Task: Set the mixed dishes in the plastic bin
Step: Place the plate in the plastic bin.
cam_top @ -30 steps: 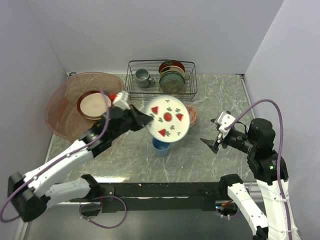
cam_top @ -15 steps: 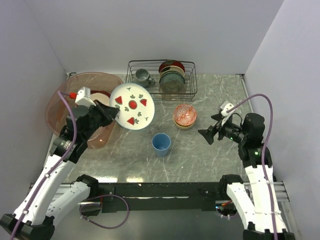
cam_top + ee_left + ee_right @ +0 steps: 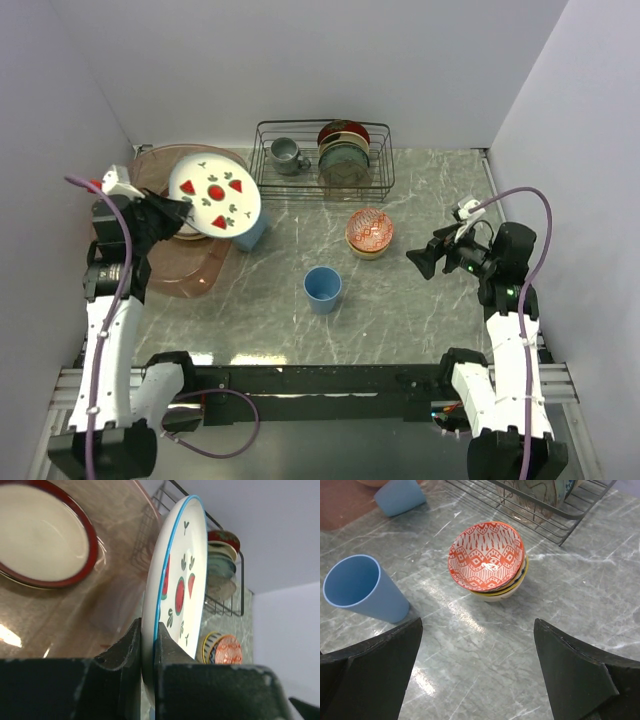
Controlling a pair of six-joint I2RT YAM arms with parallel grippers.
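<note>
White with red watermelon slices, the plate (image 3: 214, 192) we clamp by its rim in our left pincer (image 3: 148, 635) hangs tilted over the bin (image 3: 175, 270), while our right pincer (image 3: 419, 262) gapes empty above the worktop (image 3: 420, 200).

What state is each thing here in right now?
Watermelon plate: tilted, gripped over the plastic bin.
Left gripper: shut on that plate's edge.
Right gripper: open, empty.
Plastic bin: holds a red-rimmed plate.
Patterned bowl: upright, stacked on another bowl.
Blue cup: upright on the table.
Wire rack: holding a mug and plates.
</note>
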